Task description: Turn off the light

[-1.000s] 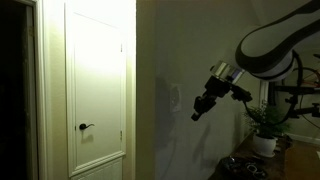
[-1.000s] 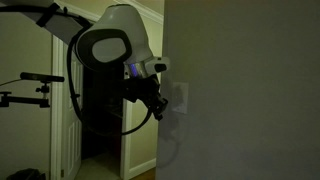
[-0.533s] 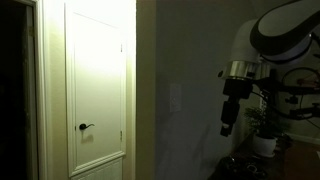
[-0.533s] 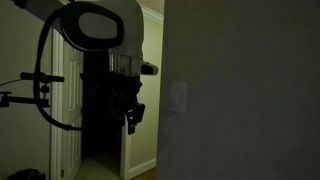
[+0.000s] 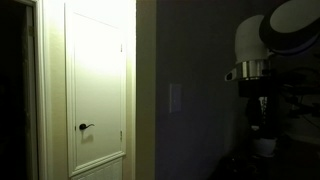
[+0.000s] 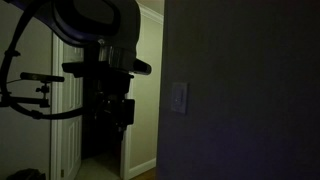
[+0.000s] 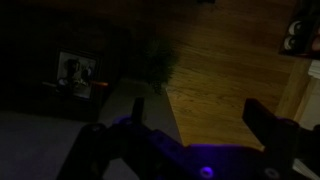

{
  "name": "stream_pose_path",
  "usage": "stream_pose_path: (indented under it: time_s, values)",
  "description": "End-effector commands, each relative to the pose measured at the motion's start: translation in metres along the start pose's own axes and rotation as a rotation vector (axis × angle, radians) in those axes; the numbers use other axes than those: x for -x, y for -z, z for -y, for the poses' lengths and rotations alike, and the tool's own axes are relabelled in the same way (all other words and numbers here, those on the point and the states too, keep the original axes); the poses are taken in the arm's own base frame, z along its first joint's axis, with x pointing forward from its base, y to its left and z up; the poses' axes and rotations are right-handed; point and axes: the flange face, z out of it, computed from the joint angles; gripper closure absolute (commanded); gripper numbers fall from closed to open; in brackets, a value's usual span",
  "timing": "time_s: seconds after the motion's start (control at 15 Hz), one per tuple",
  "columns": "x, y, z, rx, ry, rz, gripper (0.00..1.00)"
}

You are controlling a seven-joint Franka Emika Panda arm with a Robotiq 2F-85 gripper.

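**On the Dark Wall, the Switch Plate Sits Well Clear of the Arm**

In an exterior view, the switch plate (image 5: 175, 97) of the light shows as a pale rectangle on the shaded wall (image 5: 200, 60), near the wall's corner edge. The lit door (image 5: 97, 85) with its black door handle (image 5: 86, 127) stands beyond that edge. The arm (image 5: 262, 40) hangs well apart on the other side, its lower end lost in the dark.

In an exterior view, the switch plate (image 6: 179, 98) sits alone on the wall near the corner. The pincer (image 6: 113, 108) points downward past that corner, well apart from the plate. The room between them looks open. I judge the corner edge the likeliest thing to snag on if a reach comes in from that side.

In the wrist view, the pincer (image 7: 175, 125) has its fingers spread apart with nothing between them, above wooden floor (image 7: 230, 50). The plate is not in this view, so steering by it in such gloom risks a miss or a scrape along the wall.
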Motion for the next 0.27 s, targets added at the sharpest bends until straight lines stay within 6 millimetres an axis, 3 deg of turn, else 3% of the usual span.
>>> stream_pose_path:
  time_s: [0.0, 0.2]
  values:
    - [0.0004, 0.0003, 0.0, 0.002, 0.001, 0.006, 0.0]
    - [0.0006, 0.0002, 0.0, 0.004, 0.003, 0.008, 0.0]
